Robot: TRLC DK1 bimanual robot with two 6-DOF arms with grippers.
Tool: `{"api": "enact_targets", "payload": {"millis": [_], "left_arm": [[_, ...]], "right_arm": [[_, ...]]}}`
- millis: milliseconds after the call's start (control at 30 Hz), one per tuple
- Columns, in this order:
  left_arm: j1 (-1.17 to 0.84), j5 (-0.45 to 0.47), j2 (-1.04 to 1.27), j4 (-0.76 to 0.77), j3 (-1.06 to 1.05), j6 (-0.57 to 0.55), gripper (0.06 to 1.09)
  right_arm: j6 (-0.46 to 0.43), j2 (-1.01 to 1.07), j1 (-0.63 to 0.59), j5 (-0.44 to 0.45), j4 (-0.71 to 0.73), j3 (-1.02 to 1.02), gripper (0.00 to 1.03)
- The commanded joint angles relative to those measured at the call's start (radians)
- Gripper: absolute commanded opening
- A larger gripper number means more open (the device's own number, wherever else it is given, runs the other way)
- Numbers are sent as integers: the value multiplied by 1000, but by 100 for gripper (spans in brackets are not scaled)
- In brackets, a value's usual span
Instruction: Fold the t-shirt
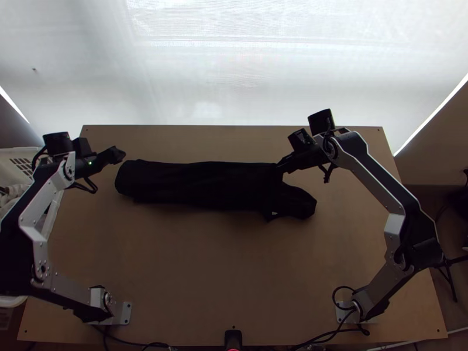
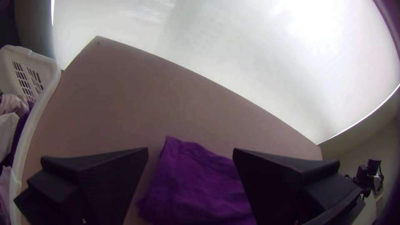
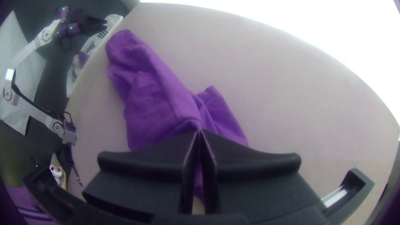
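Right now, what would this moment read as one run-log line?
t-shirt: long, narrow strip on table | left gripper: fingers apart, by one end | right gripper: fingers shut on shirt near other end

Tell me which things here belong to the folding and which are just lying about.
For the folding:
- t-shirt, lying in a long strip
- left gripper, open at one end
- right gripper, closed on the cloth
- table, the work surface

Lying about:
- white basket
- clothes inside it
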Motion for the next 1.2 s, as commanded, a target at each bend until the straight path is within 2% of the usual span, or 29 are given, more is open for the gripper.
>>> {"api": "enact_targets", "payload": {"millis": [0, 167, 233, 300, 600, 633, 733, 867, 900, 1033, 1133, 1167], "left_arm": [[-13, 5, 240, -9, 199, 23, 103], [-24, 1, 331, -94, 293, 115, 103], [-33, -30, 361, -209, 340, 186, 103], [-39, -44, 367, -241, 348, 218, 103], [-47, -77, 383, -345, 385, 244, 103], [-47, -77, 383, -351, 386, 250, 102], [-51, -88, 383, -371, 393, 252, 90], [-59, -97, 378, -406, 397, 261, 88], [-59, -100, 378, -406, 397, 258, 82], [-57, -104, 372, -393, 397, 244, 47], [-57, -104, 352, -305, 368, 241, 9], [-56, -104, 352, -296, 360, 238, 9]], "right_arm": [[2, -4, 18, -1, 11, -18, 3], [6, -4, 23, -1, 16, -18, 3], [9, -4, 16, -1, 22, -25, 3], [9, -4, 13, -1, 22, -24, 3], [9, -4, 7, -1, 22, -25, 3], [9, -3, 7, -1, 22, -25, 3], [11, -3, 7, -1, 27, -28, 3], [11, -3, 9, -1, 30, -34, 3], [11, -3, 9, -1, 30, -36, 3], [11, -3, 9, -1, 31, -38, 3], [11, -3, 9, -1, 31, -39, 3], [11, -3, 7, -1, 31, -41, 3]]}}
